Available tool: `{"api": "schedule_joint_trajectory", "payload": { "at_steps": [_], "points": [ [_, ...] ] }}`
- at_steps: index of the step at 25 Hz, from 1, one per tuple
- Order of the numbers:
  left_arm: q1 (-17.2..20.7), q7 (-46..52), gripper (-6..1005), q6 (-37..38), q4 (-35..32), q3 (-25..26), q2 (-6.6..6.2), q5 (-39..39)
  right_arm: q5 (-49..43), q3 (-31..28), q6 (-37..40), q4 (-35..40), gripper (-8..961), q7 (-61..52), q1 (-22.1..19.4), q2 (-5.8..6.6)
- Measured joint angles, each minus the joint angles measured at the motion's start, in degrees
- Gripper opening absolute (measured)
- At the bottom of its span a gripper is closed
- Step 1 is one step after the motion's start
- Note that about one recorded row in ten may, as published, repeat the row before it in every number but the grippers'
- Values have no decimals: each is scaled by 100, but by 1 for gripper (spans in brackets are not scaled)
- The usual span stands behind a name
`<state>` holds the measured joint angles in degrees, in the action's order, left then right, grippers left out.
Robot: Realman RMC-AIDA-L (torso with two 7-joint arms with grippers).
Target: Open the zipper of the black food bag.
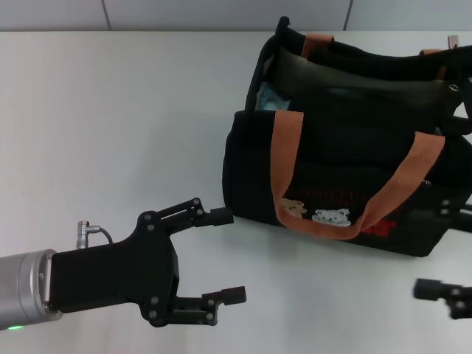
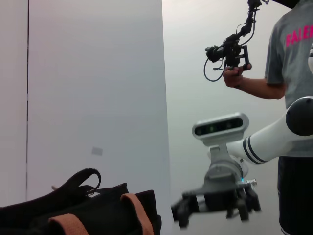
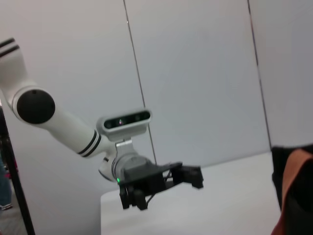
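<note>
Nearest the head camera, the left gripper hangs over the white table, its two black fingers spread wide with nothing between them. It sits just left of the bag's lower front corner, close but not touching. The right wrist view shows the same gripper side-on, jaws apart, at the end of a white arm with black bands.

At the lower right edge of the head view only a dark tip of the right gripper shows, near the bag's right front corner. In the left wrist view it appears farther off, blurred, and its fingers are open.

One black food bag stands upright on the table, right of centre. Two orange-brown handles can be counted: the front one droops down over the front panel in a loop, and the rear one shows as short stubs at the far rim. Two small bear patches sit on the front, one tan and one white, with red lettering beside them. The bag's top gapes, showing greyish lining and a bit of pale blue inside at the left. The zipper runs as a black edge along the opening; its pull cannot be made out.

Farthest off, in the left wrist view, one person in a grey shirt holds a camera rig.
</note>
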<state>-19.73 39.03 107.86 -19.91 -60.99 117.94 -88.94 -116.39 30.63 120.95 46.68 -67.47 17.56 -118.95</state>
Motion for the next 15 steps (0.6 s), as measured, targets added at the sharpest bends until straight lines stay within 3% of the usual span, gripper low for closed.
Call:
{"api": "schedule_joint_trajectory", "payload": {
  "at_steps": [6,15],
  "points": [
    [12,-58,856,0,-4,0,9,-1,-148,-15,-244,-456,833,197,125,-5],
    [41,-60,857,14,-4,34,13,27,-154,-38,-285,-466,833,207,125,1]
  ]
}}
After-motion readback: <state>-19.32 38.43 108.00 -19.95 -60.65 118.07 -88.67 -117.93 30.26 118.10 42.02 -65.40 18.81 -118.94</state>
